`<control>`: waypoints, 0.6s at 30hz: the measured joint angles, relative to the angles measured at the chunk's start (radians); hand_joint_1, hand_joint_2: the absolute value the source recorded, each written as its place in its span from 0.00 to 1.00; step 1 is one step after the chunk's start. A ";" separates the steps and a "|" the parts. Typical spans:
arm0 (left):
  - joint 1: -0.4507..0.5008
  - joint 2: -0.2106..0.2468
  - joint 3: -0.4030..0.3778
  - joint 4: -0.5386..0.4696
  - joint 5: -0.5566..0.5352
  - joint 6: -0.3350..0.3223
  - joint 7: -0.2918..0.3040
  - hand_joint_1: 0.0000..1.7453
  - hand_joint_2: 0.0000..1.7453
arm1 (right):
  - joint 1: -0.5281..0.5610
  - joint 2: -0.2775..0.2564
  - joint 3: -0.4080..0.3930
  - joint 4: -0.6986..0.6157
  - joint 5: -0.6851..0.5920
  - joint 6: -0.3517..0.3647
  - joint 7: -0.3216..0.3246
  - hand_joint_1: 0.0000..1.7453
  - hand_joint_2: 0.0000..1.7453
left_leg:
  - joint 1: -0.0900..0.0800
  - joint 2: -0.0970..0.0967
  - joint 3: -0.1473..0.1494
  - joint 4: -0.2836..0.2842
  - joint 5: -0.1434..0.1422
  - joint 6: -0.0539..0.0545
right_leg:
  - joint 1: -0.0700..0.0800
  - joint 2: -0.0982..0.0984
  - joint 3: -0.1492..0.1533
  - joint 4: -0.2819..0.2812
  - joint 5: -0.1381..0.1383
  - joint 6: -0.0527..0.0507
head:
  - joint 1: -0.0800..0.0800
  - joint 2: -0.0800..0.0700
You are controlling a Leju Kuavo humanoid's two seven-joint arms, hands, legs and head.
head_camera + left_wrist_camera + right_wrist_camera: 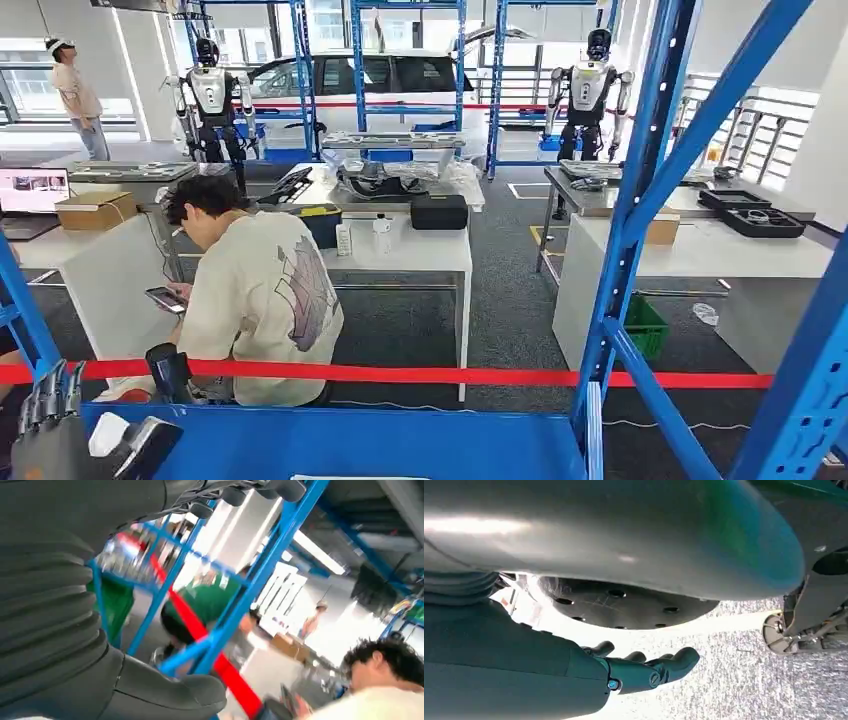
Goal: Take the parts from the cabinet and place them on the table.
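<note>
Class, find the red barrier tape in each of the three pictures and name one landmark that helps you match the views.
Head view: the red barrier tape stretches straight across the lower part, behind the blue rack post.
Left wrist view: the tape slants down through the middle, crossing the blue rack post.
Right wrist view: not in it.
Shared landmark: the seated person in the cream shirt, also in the left wrist view.
</note>
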 joint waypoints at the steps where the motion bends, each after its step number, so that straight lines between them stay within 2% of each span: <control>1: 0.000 -0.019 0.003 0.003 0.015 0.000 0.015 0.00 0.00 | 0.000 0.000 0.000 0.000 0.000 0.000 0.005 0.00 0.00 | 0.000 0.000 -0.002 0.000 0.000 0.000 | 0.000 0.000 0.000 0.000 0.000 0.000 | 0.000 0.000; 4: 0.003 -0.046 0.021 0.003 0.054 0.000 0.053 0.00 0.00 | 0.000 0.000 0.000 0.000 -0.001 0.000 0.016 0.00 0.00 | 0.000 0.003 -0.007 0.000 -0.001 0.002 | -0.002 0.002 0.000 0.000 0.000 0.000 | 0.000 0.000; 5: 0.004 -0.050 0.027 0.006 0.082 0.000 0.069 0.00 1.00 | 0.001 0.000 0.000 0.000 -0.001 0.000 0.016 0.00 0.00 | 0.000 0.003 -0.007 0.000 -0.002 0.002 | -0.002 0.002 0.000 0.000 0.000 0.001 | 0.000 0.000; 9: 0.031 -0.061 0.031 0.020 0.187 0.000 0.106 0.00 1.00 | 0.000 0.000 0.000 0.000 -0.002 0.000 0.012 0.00 0.00 | 0.000 0.002 -0.001 0.000 -0.001 0.002 | -0.001 0.001 0.000 0.000 -0.001 0.001 | 0.000 0.000; 14: 0.051 -0.066 0.031 0.034 0.238 0.000 0.138 0.00 1.00 | 0.000 0.001 0.000 0.000 -0.002 0.000 0.010 0.00 0.00 | 0.000 0.002 0.000 0.000 -0.001 0.001 | -0.001 0.001 -0.001 0.000 -0.001 0.001 | 0.000 0.000; 18: 0.056 -0.064 0.025 0.042 0.291 0.000 0.195 0.00 1.00 | 0.001 0.001 0.000 0.000 -0.002 0.000 0.005 0.00 0.00 | 0.000 0.002 -0.001 0.000 -0.001 0.001 | -0.001 0.001 0.000 0.000 -0.001 0.001 | 0.000 0.000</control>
